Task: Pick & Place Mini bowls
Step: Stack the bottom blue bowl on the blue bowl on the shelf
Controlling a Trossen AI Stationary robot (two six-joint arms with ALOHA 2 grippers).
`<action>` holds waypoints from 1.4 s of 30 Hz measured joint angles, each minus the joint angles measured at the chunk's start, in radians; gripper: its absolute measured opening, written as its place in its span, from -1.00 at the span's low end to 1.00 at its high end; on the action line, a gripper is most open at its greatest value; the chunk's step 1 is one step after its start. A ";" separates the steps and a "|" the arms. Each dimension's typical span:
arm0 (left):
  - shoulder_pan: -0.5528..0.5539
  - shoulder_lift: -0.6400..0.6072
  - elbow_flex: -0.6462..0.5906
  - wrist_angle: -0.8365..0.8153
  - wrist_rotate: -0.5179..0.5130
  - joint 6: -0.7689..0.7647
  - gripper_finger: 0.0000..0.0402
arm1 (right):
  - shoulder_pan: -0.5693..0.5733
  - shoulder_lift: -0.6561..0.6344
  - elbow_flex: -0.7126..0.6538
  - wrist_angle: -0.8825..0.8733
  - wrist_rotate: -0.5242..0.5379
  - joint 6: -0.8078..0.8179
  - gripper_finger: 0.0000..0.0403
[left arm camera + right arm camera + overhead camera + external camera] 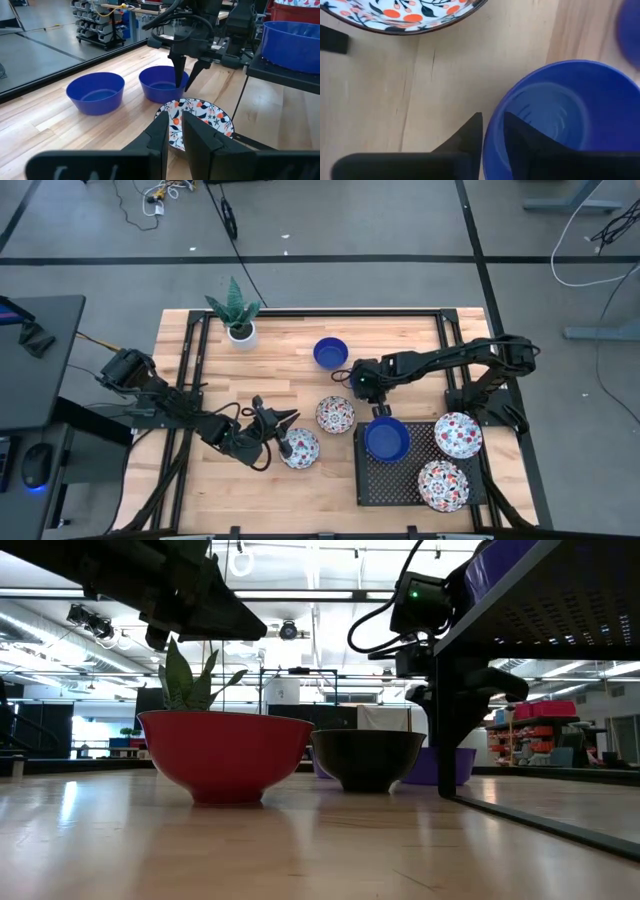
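You look straight down on the whole light wooden slatted table (300,380). Another camera sits at tabletop level; each wrist camera looks closely past its own fingers. All share the tabletop.

three bowls (458,435) on tray (372,480), pot (241,332) behind

**Plant, Tray and Bench**

A small green plant in a white pot (240,331) stood at the wooden bench's (290,480) ten o'clock corner. A black perforated tray (385,480) lay toward four o'clock. Cables (165,195) trailed across the grey floor (340,220) beyond twelve o'clock.
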 joint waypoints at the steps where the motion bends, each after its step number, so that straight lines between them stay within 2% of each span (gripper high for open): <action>1: 0.000 0.000 0.000 0.000 0.000 0.000 -0.72 | 0.000 0.000 0.000 -0.001 0.000 0.004 -0.64; 12: 0.000 0.000 0.000 0.000 0.001 0.000 -0.72 | 0.000 -0.003 0.002 -0.026 0.006 0.027 -0.95; 16: 0.000 0.000 0.000 0.000 0.001 0.000 -0.72 | 0.001 -0.025 0.002 -0.054 0.008 0.053 -0.97; 24: 0.000 0.000 0.000 0.000 0.001 0.000 -0.72 | 0.001 -0.147 0.001 -0.128 0.086 0.079 -0.99; 29: 0.000 0.000 0.000 -0.001 0.000 0.000 -0.72 | 0.001 -0.273 0.018 -0.210 0.192 0.116 -0.99; 33: 0.000 0.000 0.000 -0.001 0.000 0.001 -0.72 | 0.028 -0.365 0.103 -0.317 0.301 0.157 -0.99; 38: 0.000 0.000 0.000 -0.001 0.000 0.001 -0.72 | 0.119 -0.405 0.297 -0.471 0.399 0.200 -1.00; 42: 0.000 0.000 0.000 -0.001 0.000 0.001 -0.72 | 0.222 -0.393 0.482 -0.595 0.394 0.229 -1.00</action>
